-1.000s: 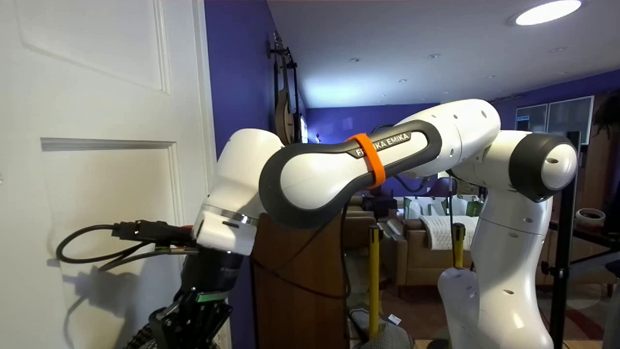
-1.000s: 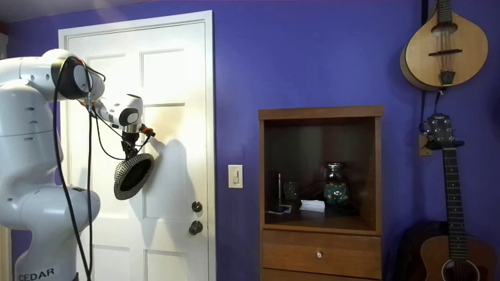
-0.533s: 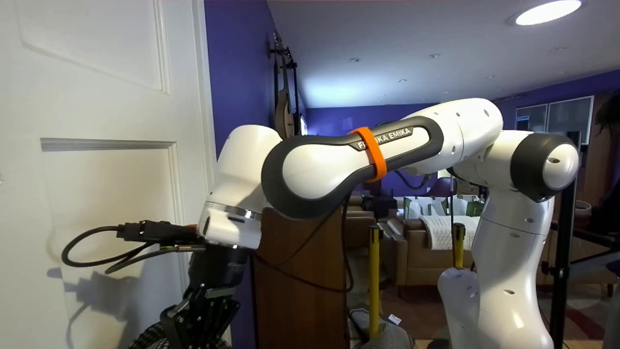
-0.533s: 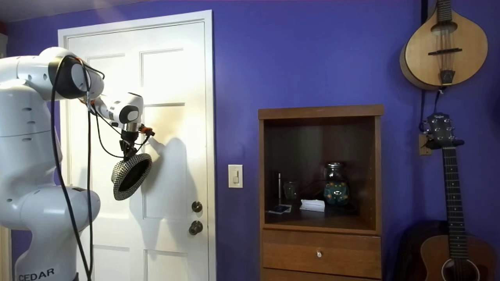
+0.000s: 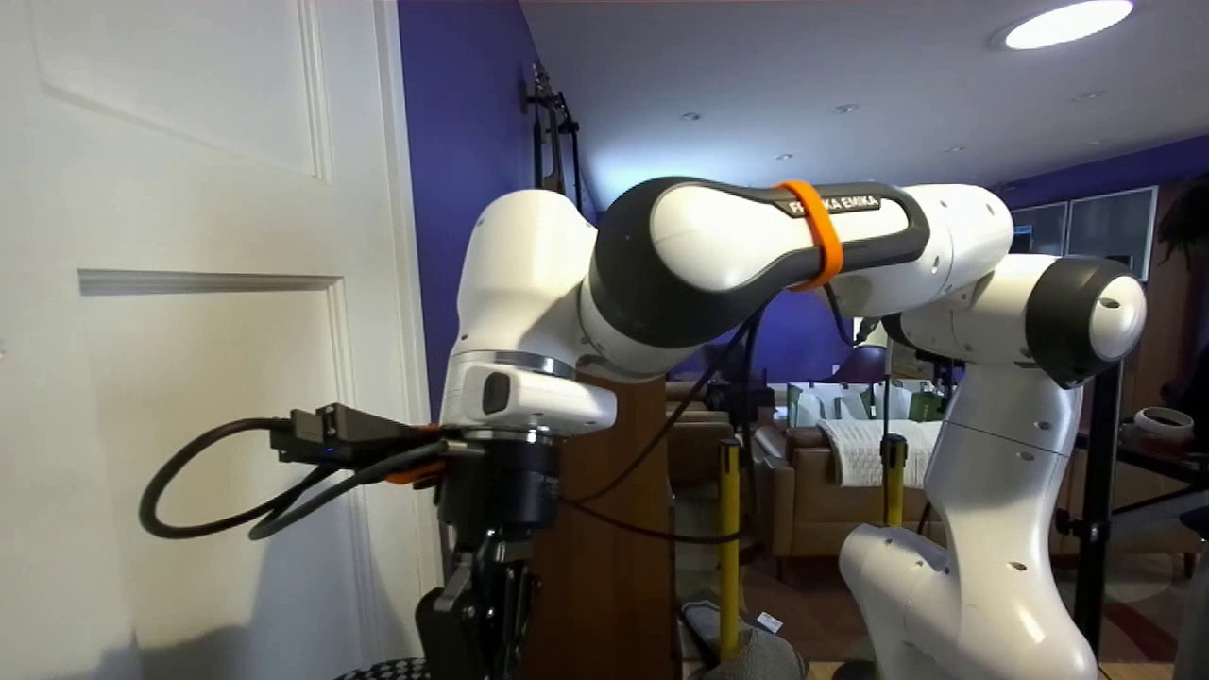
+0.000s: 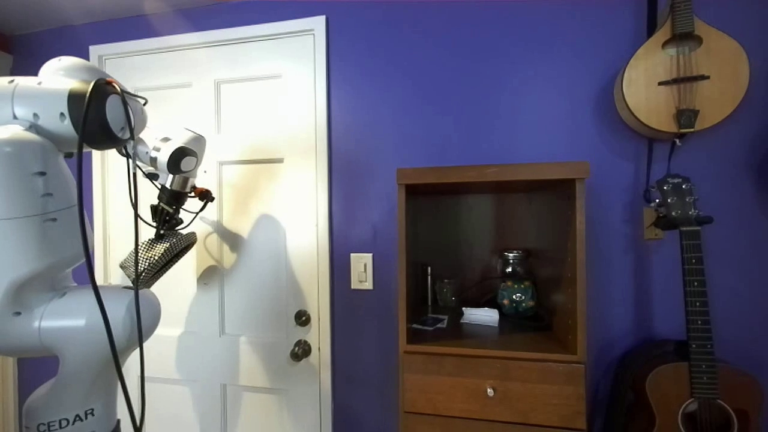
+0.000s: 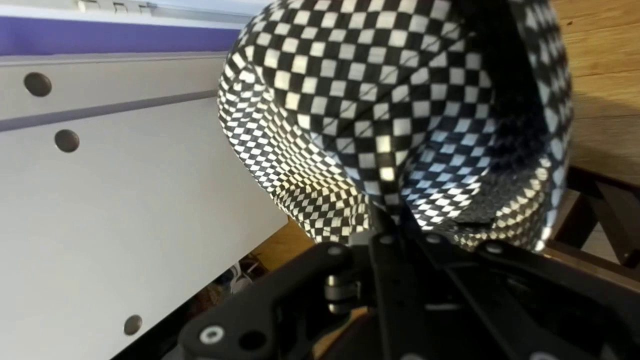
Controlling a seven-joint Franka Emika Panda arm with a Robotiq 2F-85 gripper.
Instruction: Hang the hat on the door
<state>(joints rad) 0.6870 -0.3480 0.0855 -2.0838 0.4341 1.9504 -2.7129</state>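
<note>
Black-and-white checkered hat [image 7: 370, 115] is clamped in the claw [image 7: 395, 220], which is pressed together on a fold of the cloth, as the wrist view shows well. Seen in an exterior view, the hat hangs tilted in front of the door [image 6: 252, 186], over the half opposite to the round doorknob [image 6: 300, 350], and it looks apart from the door's surface. Behind the claw, the Franka arm [image 5: 727, 236] reaches, bent, towards the door. Farther out, just beside the door, is a light switch [image 6: 362, 271], and past it, on the same side of the door, stands a brown wooden cabinet [image 6: 492, 172].

In my judgement, the step in hand is the carrying: the grasp is made, but the hanging is not yet done. I cannot make out any hook or peg on the door, therefore the exact hanging place is not clear to me. The next move should probably turn the hat so that its open side faces the door, then bring it up against the hanging place; only when something supports it should the claw let go.
</note>
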